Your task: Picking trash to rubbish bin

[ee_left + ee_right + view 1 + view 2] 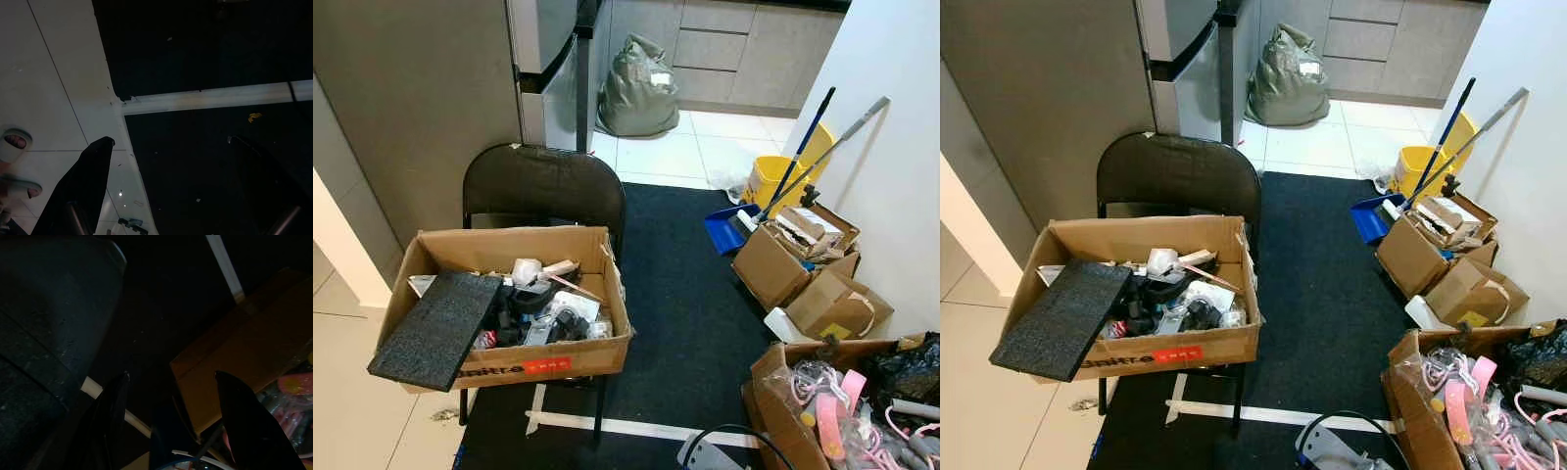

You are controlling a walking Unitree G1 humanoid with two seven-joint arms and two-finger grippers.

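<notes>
on the left, a brown cardboard box point(524, 362) rests on the seat of a black folding chair point(544, 186). the box holds mixed trash point(543, 308): white wrappers, dark plastic pieces and a pale stick. a flat slab of black foam point(435, 328) leans over the box's left front corner. behind the chair stands a grey cabinet wall point(411, 108), and further back a stuffed grey-green rubbish bag point(639, 88) sits on the pale tiled floor point(680, 157) against grey drawers.

a dark carpet point(685, 294) runs down the middle, crossed near the front by a strip of white tape point(636, 428).

to the right, along the white wall, a yellow mop bucket point(773, 181) stands beside a blue dustpan point(724, 230), with two long handles leaning against the wall. next come two smaller cardboard boxes point(803, 269), one open with paper inside. at the front right, another open box point(783, 411) holds pink plastic items point(837, 401) and a black bag point(911, 367).

the left pincer point(171, 142) hangs low over the edge where tile meets carpet, its two black fingers spread wide and holding nothing; a sandalled foot point(14, 144) shows on the tile nearby. the right pincer point(171, 377) hangs in shade near a cardboard box's corner, its fingers also wide apart and empty.
</notes>
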